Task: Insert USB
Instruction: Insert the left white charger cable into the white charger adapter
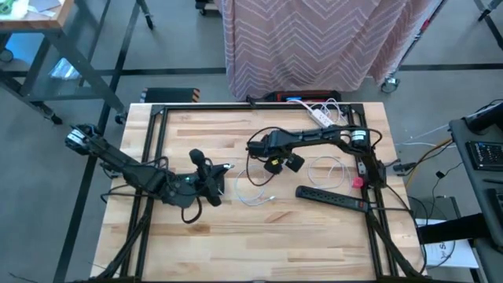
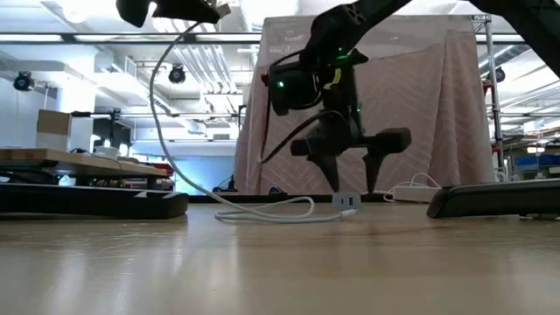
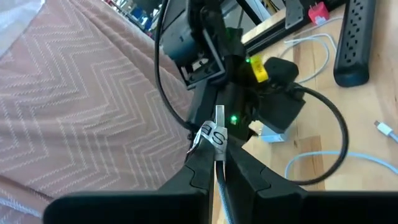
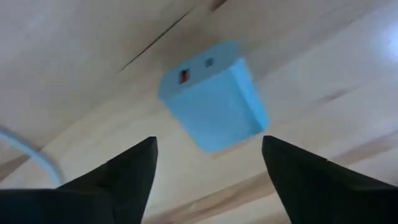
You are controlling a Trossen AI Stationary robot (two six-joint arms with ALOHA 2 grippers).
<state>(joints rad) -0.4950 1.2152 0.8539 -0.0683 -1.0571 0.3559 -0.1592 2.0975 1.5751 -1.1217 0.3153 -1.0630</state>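
Note:
A white USB cable lies in loops on the wooden table. Its plug end is raised in my left gripper, which is shut on it left of the table's middle. A small pale charger block lies on its side on the table, with its ports on one end face. My right gripper hangs open just above the block, fingers pointing down, one on either side of it, touching nothing. My left gripper pinches the USB plug between its two fingers, just behind the metal tip, where a lettered tag wraps it. The fingers come about level from the table's left. The tip juts past them, lifted clear, and the cable hangs slack down to the table.
A black power strip lies near the right edge, in front of my right arm. A white power strip and more cords lie at the far edge. A patterned pink cloth hangs beyond the table. The near half of the table is bare wood.

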